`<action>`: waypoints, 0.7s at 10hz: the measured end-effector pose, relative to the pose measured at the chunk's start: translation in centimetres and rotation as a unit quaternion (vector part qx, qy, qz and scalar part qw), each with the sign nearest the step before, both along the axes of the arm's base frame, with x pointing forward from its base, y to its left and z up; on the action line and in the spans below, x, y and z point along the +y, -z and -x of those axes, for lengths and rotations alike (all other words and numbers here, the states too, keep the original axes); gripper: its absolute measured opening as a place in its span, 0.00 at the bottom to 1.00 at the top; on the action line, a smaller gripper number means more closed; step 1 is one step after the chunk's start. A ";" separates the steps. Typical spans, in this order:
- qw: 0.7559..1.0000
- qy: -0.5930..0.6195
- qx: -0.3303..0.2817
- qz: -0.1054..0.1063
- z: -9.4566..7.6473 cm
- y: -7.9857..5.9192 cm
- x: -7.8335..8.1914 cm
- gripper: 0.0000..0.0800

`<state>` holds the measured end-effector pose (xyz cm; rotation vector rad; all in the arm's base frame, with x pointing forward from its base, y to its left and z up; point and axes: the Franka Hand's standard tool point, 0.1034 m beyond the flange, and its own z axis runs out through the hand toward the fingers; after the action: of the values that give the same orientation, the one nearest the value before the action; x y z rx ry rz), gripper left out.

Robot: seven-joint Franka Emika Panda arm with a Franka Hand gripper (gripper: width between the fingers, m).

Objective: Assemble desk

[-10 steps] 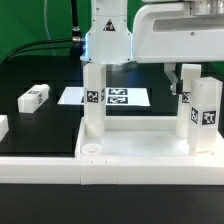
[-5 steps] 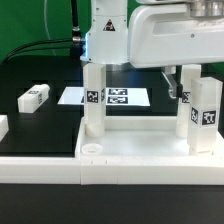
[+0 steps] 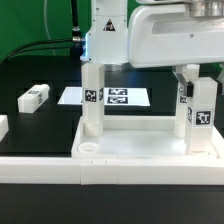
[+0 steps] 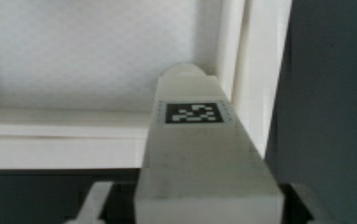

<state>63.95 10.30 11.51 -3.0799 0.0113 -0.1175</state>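
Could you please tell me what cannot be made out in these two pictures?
- Exterior view: fingertips of the gripper, hidden behind the upright white square plastic legs at the exterior view's right; grip undecidable.
- Wrist view: the fingers, cut off by the picture's edge; the blurred tagged white leg hides its own foot.
- Exterior view: a white part, cut by that view's left edge.

Black table [image 3: 40, 125] under everything. Marker board [image 3: 125, 97] lies flat at the far middle, white, with several black-and-white tags facing up. Long white border rail [image 3: 40, 168] runs along the near edge, from the exterior view's left to its right. Green backdrop [image 3: 35, 25] behind, with a dark cable [image 3: 45, 44] draped across it.
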 end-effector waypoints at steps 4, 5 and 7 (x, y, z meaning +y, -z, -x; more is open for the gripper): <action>0.982 0.185 0.012 -0.019 0.1 0.1 0.2 0.36; 0.970 0.242 0.011 -0.024 0.1 0.1 0.2 0.36; 0.936 0.351 0.016 -0.033 0.2 0.2 0.4 0.36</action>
<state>63.77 10.69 11.32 -2.8454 1.0855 -0.0908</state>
